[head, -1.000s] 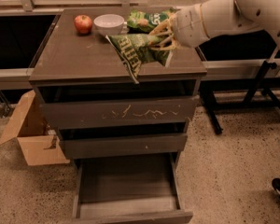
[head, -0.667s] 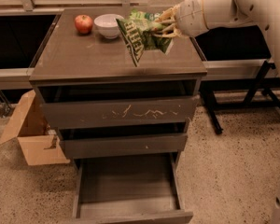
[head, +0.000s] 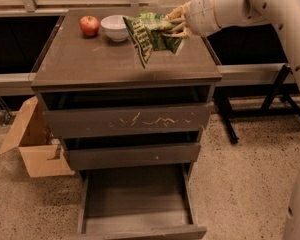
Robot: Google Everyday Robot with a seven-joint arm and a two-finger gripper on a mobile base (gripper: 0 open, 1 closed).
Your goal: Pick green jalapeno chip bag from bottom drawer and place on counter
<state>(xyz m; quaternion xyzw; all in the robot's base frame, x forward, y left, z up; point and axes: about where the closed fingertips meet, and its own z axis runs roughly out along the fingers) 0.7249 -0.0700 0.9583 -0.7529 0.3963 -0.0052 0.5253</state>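
Camera view: the cabinet stands in the middle of the picture, seen from the front and above. The pale arm (head: pixel 240 4) comes in from 1 o'clock and ends over the far right part of the tabletop (head: pixel 100 61). The pincer (head: pixel 177 26) is there, toward 1 o'clock of the tabletop's centre, clenched on the right edge of the green jalapeno chip bag (head: pixel 149 36).

The bag hangs leftward and downward from that grip, crumpled, with pale lettering across its dark-green face. Its lowest corner points toward 7 o'clock, down at the tabletop. Whether that corner touches the surface cannot be told.

At 9 o'clock of the bag, just beside it, sits a white bowl (head: pixel 114 27). A red apple (head: pixel 89 25) lies at 9 o'clock of the bowl, close to it but apart. Both rest near the far edge of the tabletop.

Below the tabletop, the top drawer front (head: pixel 125 121) carries white scratches and stands slightly out. The middle drawer (head: pixel 132 155) is beneath it. At 6 o'clock, the bottom drawer (head: pixel 135 199) is pulled well out, showing its flat floor.

An open cardboard box (head: pixel 37 149) sits on the speckled floor (head: pixel 245 184) at 8 o'clock of the cabinet, against its left side. Black frame legs (head: pixel 282 91) stand at 3 o'clock.
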